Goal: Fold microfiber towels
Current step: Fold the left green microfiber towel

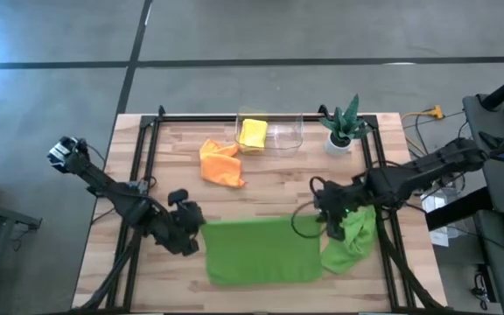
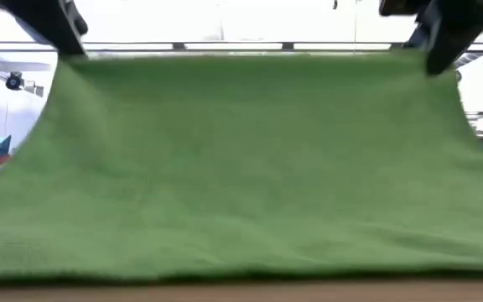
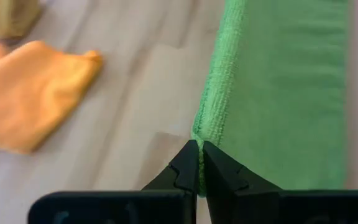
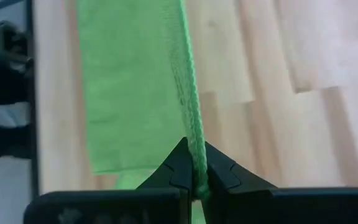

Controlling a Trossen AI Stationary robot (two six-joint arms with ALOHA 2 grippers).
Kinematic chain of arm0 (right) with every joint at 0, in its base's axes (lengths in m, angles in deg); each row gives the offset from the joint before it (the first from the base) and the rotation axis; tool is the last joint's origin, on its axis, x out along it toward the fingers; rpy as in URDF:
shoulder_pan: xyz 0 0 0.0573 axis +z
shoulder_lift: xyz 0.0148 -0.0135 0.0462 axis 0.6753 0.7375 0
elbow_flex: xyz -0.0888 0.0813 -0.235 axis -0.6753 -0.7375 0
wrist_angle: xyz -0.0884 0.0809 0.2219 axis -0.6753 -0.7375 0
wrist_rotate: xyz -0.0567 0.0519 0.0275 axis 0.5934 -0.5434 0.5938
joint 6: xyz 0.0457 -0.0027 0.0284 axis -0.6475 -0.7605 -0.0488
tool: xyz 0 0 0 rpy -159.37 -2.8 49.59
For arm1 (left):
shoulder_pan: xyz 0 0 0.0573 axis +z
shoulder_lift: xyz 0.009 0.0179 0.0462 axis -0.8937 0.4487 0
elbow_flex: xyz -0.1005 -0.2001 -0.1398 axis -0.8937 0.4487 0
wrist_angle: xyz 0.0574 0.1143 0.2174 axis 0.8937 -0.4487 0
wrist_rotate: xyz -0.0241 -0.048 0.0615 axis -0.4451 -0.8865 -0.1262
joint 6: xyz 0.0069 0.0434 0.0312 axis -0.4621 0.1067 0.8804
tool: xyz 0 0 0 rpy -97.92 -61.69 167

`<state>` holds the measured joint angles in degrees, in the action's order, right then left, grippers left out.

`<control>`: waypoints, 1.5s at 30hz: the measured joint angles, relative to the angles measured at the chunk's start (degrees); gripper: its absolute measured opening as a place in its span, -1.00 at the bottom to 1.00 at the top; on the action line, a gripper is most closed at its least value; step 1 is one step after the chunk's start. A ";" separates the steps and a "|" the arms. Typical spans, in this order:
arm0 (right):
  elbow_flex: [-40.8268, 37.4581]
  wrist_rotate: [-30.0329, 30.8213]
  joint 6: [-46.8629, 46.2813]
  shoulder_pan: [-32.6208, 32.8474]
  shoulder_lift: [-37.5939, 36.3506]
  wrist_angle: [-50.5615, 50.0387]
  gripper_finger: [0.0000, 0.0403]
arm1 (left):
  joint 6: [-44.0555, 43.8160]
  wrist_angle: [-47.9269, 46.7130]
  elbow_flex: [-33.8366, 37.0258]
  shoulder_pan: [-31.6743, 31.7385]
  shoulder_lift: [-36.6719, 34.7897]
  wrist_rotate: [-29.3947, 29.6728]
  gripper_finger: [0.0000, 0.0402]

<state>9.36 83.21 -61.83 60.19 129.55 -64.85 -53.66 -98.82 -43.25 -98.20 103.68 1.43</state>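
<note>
A lime green microfiber towel [image 1: 261,252] is stretched between my two grippers near the table's front edge. My left gripper [image 3: 199,144] is shut on its far left corner and my right gripper [image 4: 194,146] on its far right corner. In the low view the towel [image 2: 241,168] slopes down from its raised far edge, and its near edge rests on the table. A second green towel [image 1: 354,241] lies crumpled on the table beside my right gripper [image 1: 329,226]. An orange towel [image 1: 221,164] lies farther back, and a yellow one [image 1: 253,134] sits in a clear container. My left gripper pinches the green towel's far left corner [image 3: 205,124] between its two fingers, slanting down from the left. The corner is lifted and the far edge runs straight toward the other gripper. My right gripper pinches the towel's far right corner [image 4: 190,124] between its two fingers, slanting down from the right. That corner is raised too; the towel's far edge [image 2: 241,57] is drawn level between both holds while its near part lies on the table.
A clear container [image 1: 274,131] stands at the far edge, with a spiky green plant in a white pot [image 1: 342,127] to its right. Black frame rails [image 1: 143,175] run along both sides of the wooden table. Bare wood lies between the orange towel and the stretched one.
</note>
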 joint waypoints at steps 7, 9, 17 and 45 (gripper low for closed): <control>-6.17 -0.20 6.34 -10.48 -0.03 8.03 -0.96 | 9.69 13.86 13.15 9.05 -7.14 1.47 -1.00; -7.20 -0.33 8.47 -13.30 -0.04 8.92 -0.96 | 13.56 19.90 16.56 12.08 -8.44 1.41 -1.00; -9.62 -1.53 14.62 -22.27 -0.03 9.84 -0.96 | 21.49 29.94 24.79 22.51 -10.64 1.42 -1.00; -14.19 -1.31 13.21 -24.25 6.74 18.22 -0.96 | 38.78 42.77 29.30 25.51 -8.25 3.02 -1.00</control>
<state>-4.83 81.90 -48.63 35.93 136.29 -46.62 -14.87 -56.06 -13.95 -72.68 95.43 4.46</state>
